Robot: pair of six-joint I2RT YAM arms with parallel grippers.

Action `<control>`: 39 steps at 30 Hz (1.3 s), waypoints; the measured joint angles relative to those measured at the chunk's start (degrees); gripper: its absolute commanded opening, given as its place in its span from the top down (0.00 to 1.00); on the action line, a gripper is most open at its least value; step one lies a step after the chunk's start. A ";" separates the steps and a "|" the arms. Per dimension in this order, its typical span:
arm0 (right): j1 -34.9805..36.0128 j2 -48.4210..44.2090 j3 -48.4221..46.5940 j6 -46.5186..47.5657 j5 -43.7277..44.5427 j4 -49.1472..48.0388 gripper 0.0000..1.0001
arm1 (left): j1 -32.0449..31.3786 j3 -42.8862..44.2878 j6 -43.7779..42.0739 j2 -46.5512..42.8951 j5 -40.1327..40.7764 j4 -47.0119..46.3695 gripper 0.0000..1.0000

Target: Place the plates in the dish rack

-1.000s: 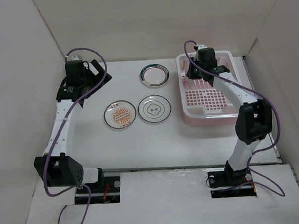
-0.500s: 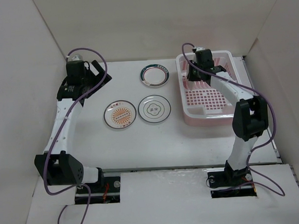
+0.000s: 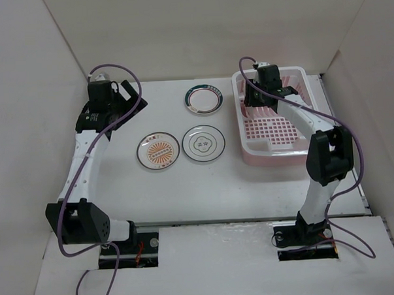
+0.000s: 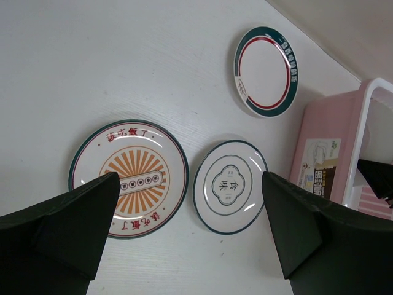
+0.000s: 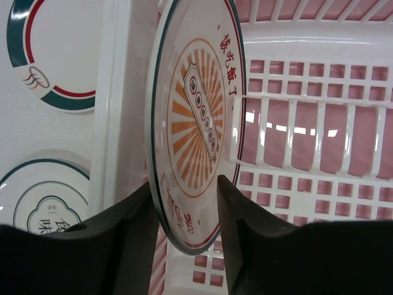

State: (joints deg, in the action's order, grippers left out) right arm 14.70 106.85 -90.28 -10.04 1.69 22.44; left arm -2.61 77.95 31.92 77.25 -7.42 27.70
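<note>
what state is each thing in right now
left gripper: open, empty
right gripper: opening around racked sunburst plate
racked sunburst plate: upright on edge inside dish rack
loose sunburst plate: flat on table
ringed plate: flat on table
green-banded plate: flat on table
dish rack: one plate being released in it

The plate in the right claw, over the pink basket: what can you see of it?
The plate is small, round, white and glossy, with a dark green rim, a thin red ring, red characters and an orange sunburst centre crossed by a pale band. It stands on edge, slightly tilted, its edge between the opening fingers of the right gripper. It is inside the dish rack, close beside one white rim. Whether its bottom edge touches the grid floor is hidden.
</note>
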 measured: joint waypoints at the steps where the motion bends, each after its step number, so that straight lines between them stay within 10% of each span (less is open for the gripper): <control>1: 0.00 0.00 0.00 0.02 0.00 -0.02 0.48 | 0.00 -0.28 0.00 0.00 0.00 -0.09 0.00; 8: -0.24 -1.81 0.00 -0.31 0.70 0.70 0.31 | 0.46 -3.08 -0.15 0.07 0.24 -1.20 0.00; 11: -0.74 -5.46 0.00 -1.09 1.16 1.62 0.00 | 1.57 -5.88 -0.33 0.26 0.57 -1.99 0.00; 22: -2.99 -21.99 -1.66 0.39 -11.47 0.63 0.00 | 4.59 -19.43 2.49 2.93 -0.68 -4.13 0.00; 28: -2.49 -23.50 -1.79 1.22 -32.09 -3.06 0.00 | 4.96 -30.32 6.40 3.08 -4.74 -9.70 0.00; 39: -0.74 -23.37 -2.69 1.68 -42.34 -4.02 0.00 | 4.96 -46.51 14.93 -4.26 -7.87 -23.85 0.11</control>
State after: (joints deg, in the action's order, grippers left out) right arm 13.96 83.48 -92.97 -8.36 -40.64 18.41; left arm 2.35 31.44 46.85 72.99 -15.29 3.86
